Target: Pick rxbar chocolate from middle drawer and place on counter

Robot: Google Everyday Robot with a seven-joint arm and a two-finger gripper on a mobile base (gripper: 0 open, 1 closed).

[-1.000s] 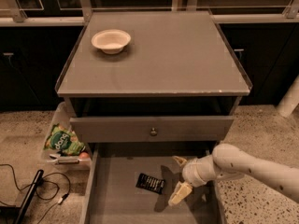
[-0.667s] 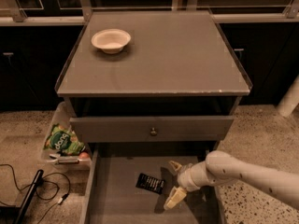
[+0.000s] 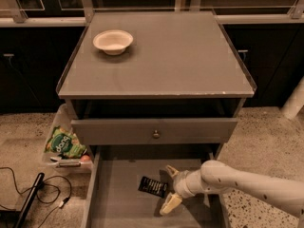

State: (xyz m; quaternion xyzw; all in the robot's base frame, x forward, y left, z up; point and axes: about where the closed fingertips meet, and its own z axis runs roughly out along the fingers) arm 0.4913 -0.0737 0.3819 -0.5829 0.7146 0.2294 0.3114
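Note:
The rxbar chocolate (image 3: 153,186), a flat black bar with pale lettering, lies on the grey floor of the open middle drawer (image 3: 118,198). My gripper (image 3: 169,188) reaches in from the right on a white arm, just right of the bar. It is open, with one cream finger (image 3: 171,171) above and one (image 3: 169,204) below the bar's right end. The counter (image 3: 175,56) is the flat grey cabinet top above.
A pale bowl (image 3: 113,41) sits at the counter's back left. A closed drawer front with a brass knob (image 3: 155,134) is above the open drawer. A bin (image 3: 59,158) holding a green snack bag (image 3: 65,143) stands on the floor at left, with cables (image 3: 33,194) nearby.
My gripper has moved left across the drawer, closer to the black bar, with its fingers now on either side of the bar's right end.

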